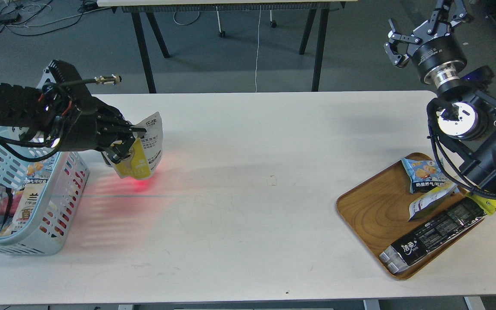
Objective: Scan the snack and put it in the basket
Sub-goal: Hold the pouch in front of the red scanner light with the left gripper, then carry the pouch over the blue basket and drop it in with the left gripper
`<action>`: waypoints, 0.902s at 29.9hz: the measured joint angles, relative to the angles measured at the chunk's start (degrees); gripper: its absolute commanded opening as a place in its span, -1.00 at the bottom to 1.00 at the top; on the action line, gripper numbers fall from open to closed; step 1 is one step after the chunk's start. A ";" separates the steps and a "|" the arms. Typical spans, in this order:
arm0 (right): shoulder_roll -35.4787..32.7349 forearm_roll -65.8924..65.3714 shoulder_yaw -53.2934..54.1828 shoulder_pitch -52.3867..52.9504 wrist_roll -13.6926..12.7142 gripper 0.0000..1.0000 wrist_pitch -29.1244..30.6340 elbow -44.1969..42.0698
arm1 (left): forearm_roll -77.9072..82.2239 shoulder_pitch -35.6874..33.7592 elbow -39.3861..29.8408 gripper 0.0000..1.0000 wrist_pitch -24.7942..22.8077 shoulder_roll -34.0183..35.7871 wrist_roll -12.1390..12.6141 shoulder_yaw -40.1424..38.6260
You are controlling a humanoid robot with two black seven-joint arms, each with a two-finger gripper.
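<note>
At far left, your left gripper (123, 144) slants down over the table (248, 193), fingers clamped on the snack (144, 148) just beside the basket (65, 202) | right gripper (424, 26) raised, fingers spread, empty | slotted plastic basket holds packets | rectangular wooden tray (373, 206) holds several packets
</note>
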 measured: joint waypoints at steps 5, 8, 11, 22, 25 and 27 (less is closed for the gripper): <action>0.03 0.00 0.00 0.12 0.00 0.94 -0.03 0.03 | 0.00 -0.06 -0.08 -1.00 0.00 0.28 -0.16 -0.62; 0.03 0.00 0.00 0.12 0.00 0.94 -0.04 0.04 | 0.00 -0.13 -0.38 -1.00 0.02 0.47 -0.96 -1.72; 0.09 0.00 0.05 0.13 0.00 0.94 -0.04 0.04 | 0.00 -0.12 -2.36 -1.00 0.03 0.89 -1.43 -2.00; 0.11 -0.02 0.10 0.24 0.00 0.94 -0.04 0.04 | 0.00 0.49 -4.78 -1.00 0.02 0.62 -0.77 -1.63; 0.05 -0.02 0.10 0.23 0.00 0.94 -0.04 0.04 | 0.00 0.70 -2.83 -1.00 0.02 0.13 -0.18 -1.62; 0.05 -0.02 0.10 0.19 -0.02 0.94 -0.04 0.04 | 0.00 0.75 -1.02 -1.00 0.02 -0.89 0.28 -1.66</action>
